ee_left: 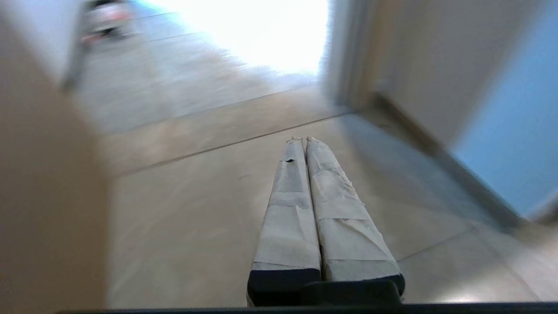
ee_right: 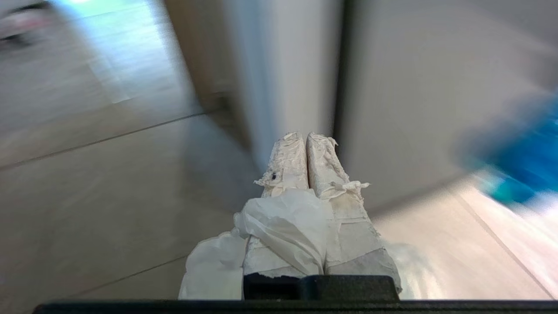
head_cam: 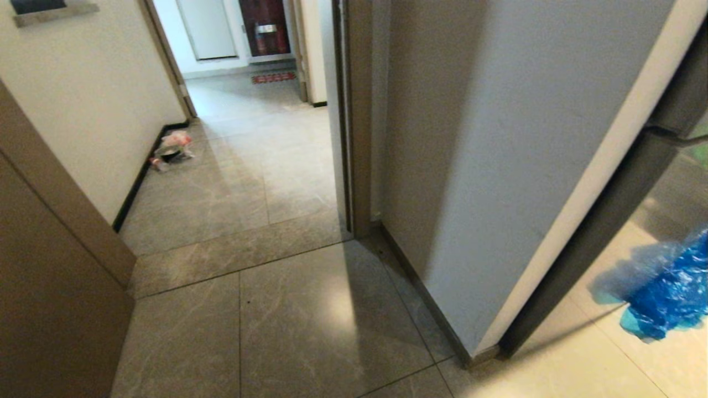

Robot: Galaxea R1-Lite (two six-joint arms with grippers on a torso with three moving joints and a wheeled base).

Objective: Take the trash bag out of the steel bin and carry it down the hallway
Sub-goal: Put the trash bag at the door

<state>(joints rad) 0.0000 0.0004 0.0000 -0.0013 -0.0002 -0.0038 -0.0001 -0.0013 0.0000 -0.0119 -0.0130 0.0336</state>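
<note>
Grey marble-look tiles run through the hallway (head_cam: 249,166) in the head view, between an off-white wall with a black baseboard on the left and a brown door frame (head_cam: 354,138) in the middle. A small red-and-white plastic bag (head_cam: 172,149) lies on the floor against the left baseboard, well ahead. A red doormat (head_cam: 273,77) sits at the far end before a dark door. On the right a grey wall juts out, and past it a crumpled blue plastic sheet (head_cam: 669,293) lies on a paler floor. Neither arm shows in this view, and neither does the steel bin.

In the left wrist view, the left hand (ee_left: 303,139) points forward and slightly down over the tiles, its 2 tape-wrapped fingers (ee_left: 287,209) pressed together along their whole length with nothing between them. The red-and-white bag shows as a blur far ahead by the wall.

In the right wrist view, the right hand (ee_right: 304,136) is also closed, its 2 wrapped fingers (ee_right: 335,192) meeting at the tips. The trash bag (ee_right: 279,226) is thin white plastic, pinched between the fingers near their base; it bunches over the finger on one side and hangs below the hand on both sides. The hand faces the end of the grey wall, with the blue sheet blurred off to the side.
</note>
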